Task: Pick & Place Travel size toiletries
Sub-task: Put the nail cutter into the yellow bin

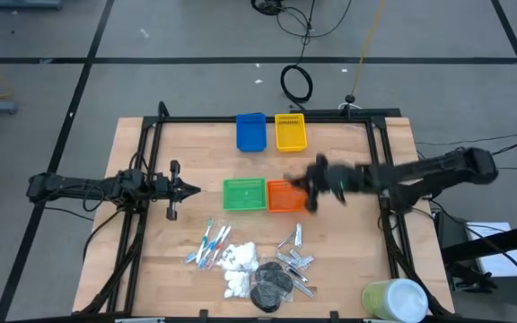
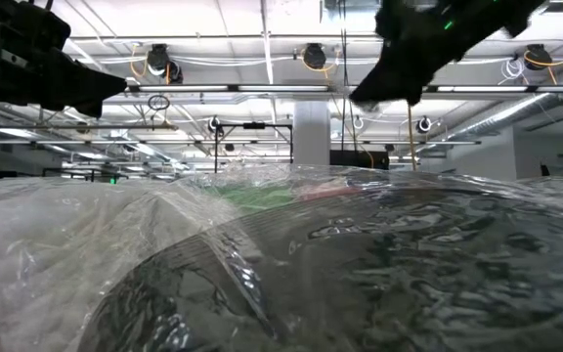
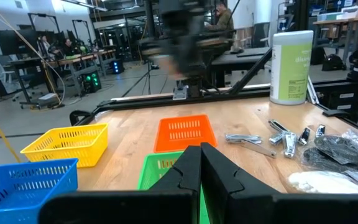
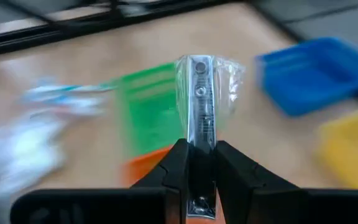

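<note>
The toiletries lie in a pile near the table's near edge: thin blue, red and white sticks (image 1: 209,244), white puffy pads (image 1: 238,258), black discs (image 1: 272,285) and silvery pieces (image 1: 294,260), which also show in the left wrist view (image 3: 278,134). My right gripper (image 1: 312,190) hovers, blurred, over the orange bin (image 1: 284,196) and is shut on one silvery piece in a clear wrapper (image 4: 199,93). My left gripper (image 1: 191,188) waits shut, left of the green bin (image 1: 243,194); its fingers (image 3: 191,171) show closed together. My right gripper (image 4: 197,163) pinches the silvery wrapped piece between its two fingers, by the end nearest the wrist (image 4: 199,146). The piece lies along the fingers and sticks out forward past their tips. It is lifted clear, above the bins.
A blue bin (image 1: 250,131) and a yellow bin (image 1: 290,131) stand at the far side of the table. A large pale green-white cylinder (image 1: 395,301) stands at the near right corner. A black frame (image 1: 267,118) borders the work area. Crinkled clear plastic (image 2: 291,264) fills the low view.
</note>
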Controlling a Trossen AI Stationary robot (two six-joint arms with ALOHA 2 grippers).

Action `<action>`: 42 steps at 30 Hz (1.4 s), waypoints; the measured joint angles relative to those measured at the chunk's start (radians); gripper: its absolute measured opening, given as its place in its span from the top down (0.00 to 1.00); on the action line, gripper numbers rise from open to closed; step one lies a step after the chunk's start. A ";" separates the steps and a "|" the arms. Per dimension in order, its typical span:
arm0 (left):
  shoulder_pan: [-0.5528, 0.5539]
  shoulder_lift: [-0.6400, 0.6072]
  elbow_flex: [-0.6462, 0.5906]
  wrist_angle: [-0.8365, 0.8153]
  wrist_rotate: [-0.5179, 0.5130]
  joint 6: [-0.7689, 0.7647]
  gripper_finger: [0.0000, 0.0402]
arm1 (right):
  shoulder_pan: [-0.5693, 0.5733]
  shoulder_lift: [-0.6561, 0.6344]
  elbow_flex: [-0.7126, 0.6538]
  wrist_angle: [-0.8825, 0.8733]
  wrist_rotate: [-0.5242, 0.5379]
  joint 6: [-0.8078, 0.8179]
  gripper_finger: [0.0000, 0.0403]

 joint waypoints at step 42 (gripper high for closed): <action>0.000 0.000 0.000 0.000 0.000 0.000 0.99 | -0.659 0.509 0.129 0.271 -0.374 -0.139 0.83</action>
